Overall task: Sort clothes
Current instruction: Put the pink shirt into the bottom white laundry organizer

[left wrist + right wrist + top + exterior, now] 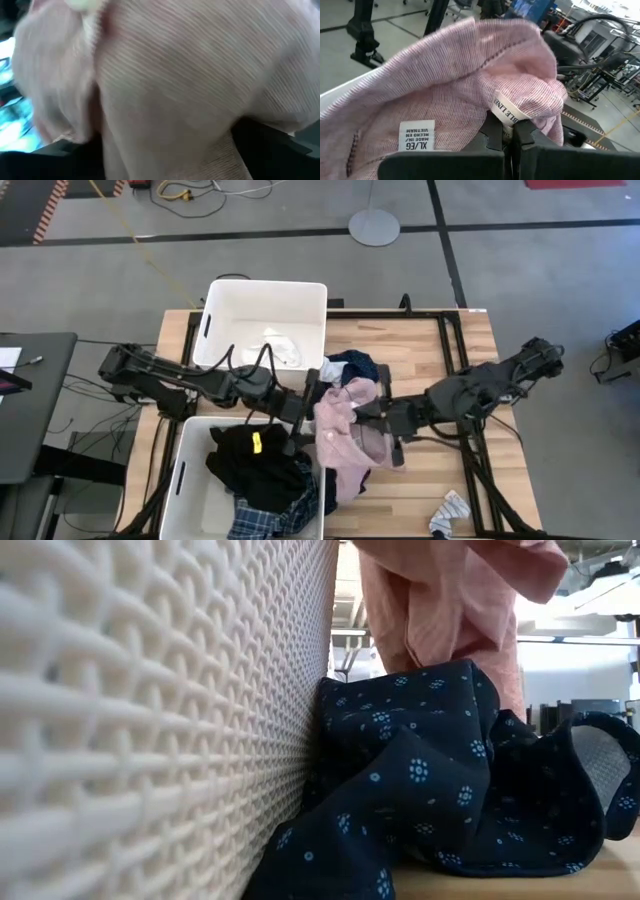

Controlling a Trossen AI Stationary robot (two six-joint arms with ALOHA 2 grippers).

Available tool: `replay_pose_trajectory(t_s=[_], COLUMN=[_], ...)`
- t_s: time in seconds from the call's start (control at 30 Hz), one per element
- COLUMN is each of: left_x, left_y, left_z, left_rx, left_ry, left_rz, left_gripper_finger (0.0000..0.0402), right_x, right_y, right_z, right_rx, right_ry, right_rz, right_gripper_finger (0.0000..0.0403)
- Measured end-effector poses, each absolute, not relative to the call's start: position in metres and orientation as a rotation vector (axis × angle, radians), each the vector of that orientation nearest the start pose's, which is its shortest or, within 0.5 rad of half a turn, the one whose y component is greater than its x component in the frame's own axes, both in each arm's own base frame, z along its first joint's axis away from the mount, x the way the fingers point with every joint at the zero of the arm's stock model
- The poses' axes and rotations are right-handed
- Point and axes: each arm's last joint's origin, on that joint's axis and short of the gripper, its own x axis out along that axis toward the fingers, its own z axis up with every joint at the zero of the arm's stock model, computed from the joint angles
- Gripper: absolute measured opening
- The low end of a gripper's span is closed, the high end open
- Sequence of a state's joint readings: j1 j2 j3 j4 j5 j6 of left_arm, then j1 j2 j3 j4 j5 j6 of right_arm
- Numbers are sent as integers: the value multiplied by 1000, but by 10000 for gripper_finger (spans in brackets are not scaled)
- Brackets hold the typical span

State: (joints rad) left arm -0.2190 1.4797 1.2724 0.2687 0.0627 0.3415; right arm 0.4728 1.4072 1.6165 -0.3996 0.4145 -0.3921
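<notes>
- Holding pink shirt [345,432] up just right of the near bin: right gripper [509,131] clamped on collar, left gripper [305,402] spread apart beside it.
- Risks snagging left fingers, or dragging dotted piece [430,780] along.

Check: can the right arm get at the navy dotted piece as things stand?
Probably not yet. The right tool is shut on the pale pink shirt, which hangs over the navy dotted piece beside the far bin.
</notes>
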Motion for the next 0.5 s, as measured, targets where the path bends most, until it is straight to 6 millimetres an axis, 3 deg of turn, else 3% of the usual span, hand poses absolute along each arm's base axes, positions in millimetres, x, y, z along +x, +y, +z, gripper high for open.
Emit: replay_pose_trajectory(t_s=[0.1, 0.23, 0.5], left_x=[341, 348, 350], left_y=[-79, -81, -84], left_z=[378, 370, 365], left_rx=[332, 339, 386], left_ry=[-149, -147, -140], left_rz=[-348, -389, -436], left_gripper_finger=[323, 245, 27], right_x=[277, 284, 288], right_y=[127, 127, 124], right_z=[450, 445, 443], right_rx=[-491, -516, -479], right_ry=[177, 189, 202], right_rz=[96, 90, 75], right_gripper_finger=[6, 6, 13])
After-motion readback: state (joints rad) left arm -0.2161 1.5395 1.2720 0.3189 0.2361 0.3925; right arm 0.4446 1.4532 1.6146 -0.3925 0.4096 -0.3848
